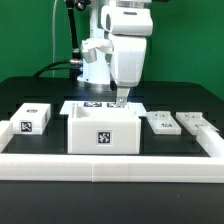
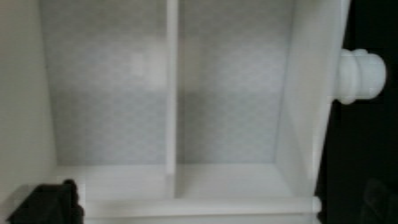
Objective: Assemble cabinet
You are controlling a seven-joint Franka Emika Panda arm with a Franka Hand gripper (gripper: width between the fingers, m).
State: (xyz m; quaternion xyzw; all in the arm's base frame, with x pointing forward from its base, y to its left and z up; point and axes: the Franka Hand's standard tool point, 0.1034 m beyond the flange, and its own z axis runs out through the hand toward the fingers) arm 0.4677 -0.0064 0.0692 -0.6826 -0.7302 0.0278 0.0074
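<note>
exterior view gives you one cabinet body (image 1: 101, 134), open on top, mid-table inside the white border rail (image 1: 110, 168). three smaller panels lie near it: the left panel (image 1: 33, 118) on that view's left, the inner right panel (image 1: 162, 122) and outer right panel (image 1: 195, 123) on its right. the gripper (image 1: 120, 101) hangs at the body's rear wall, marker board (image 1: 85, 105) just behind. wrist view shows a divider (image 2: 175, 90) splitting the inside into two bays. the jaws stand fully open.

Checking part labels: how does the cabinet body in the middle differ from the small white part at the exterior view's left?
The cabinet body is far larger than the small part. The cabinet body is an open-topped box; the small part looks closed, tagged on top. The end effector hangs by the cabinet body, not the small part. Both are white and tagged.
</note>
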